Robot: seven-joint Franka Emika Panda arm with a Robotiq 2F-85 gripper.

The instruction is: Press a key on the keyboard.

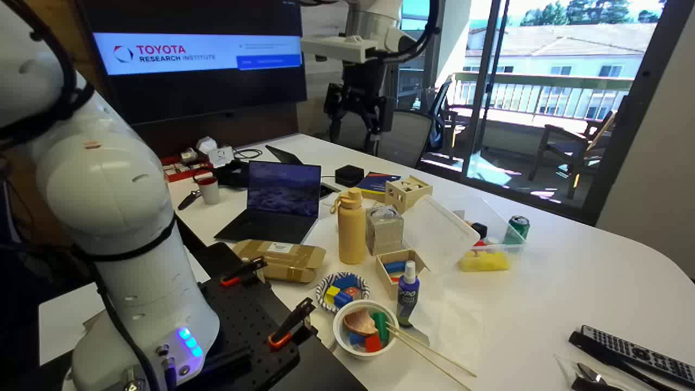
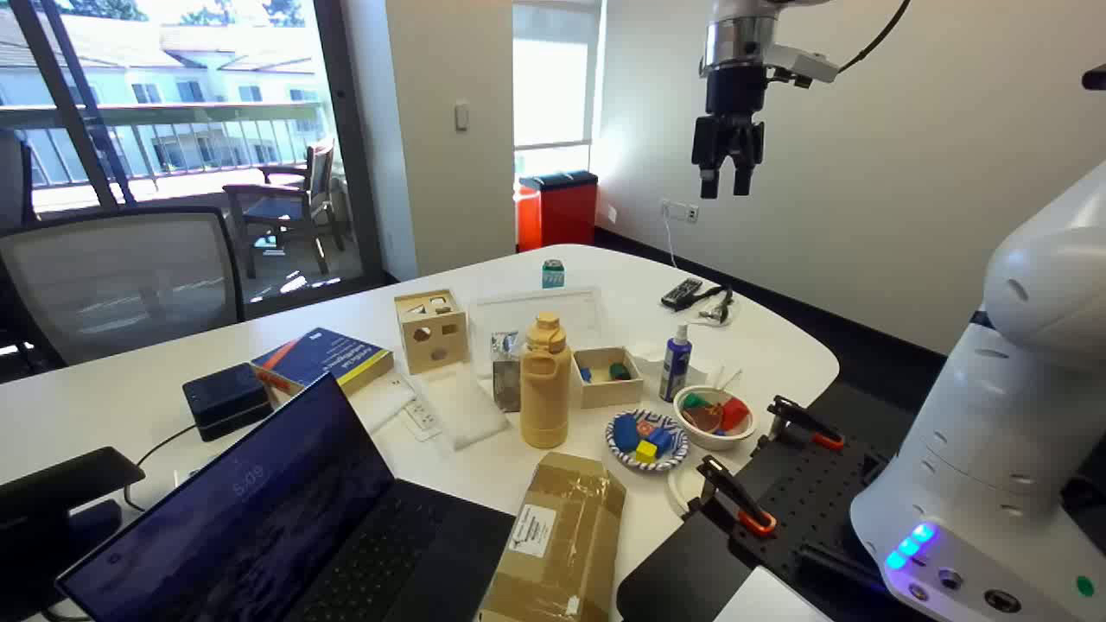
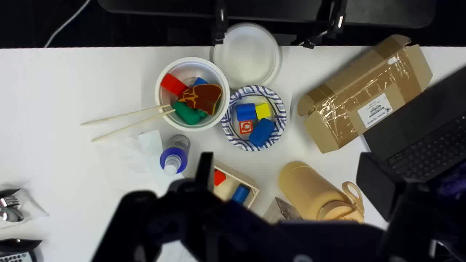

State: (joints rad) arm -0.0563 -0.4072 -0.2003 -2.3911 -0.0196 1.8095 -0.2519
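The keyboard is the dark flat key deck of the open laptop with a bluish-purple screen. In an exterior view the keyboard lies at the lower left, partly cut off by the frame's bottom edge. In the wrist view the keyboard is at the right edge, partly hidden behind a gripper finger. My gripper is open and empty, high above the table and apart from the laptop. Its fingers stand wide apart in the wrist view; it also shows at the upper right of an exterior view.
A cardboard box lies beside the keyboard's near edge. A tall yellow bottle stands close to the laptop. A patterned plate, a white bowl, a spray bottle and a wooden tray are nearby. A remote lies farther off.
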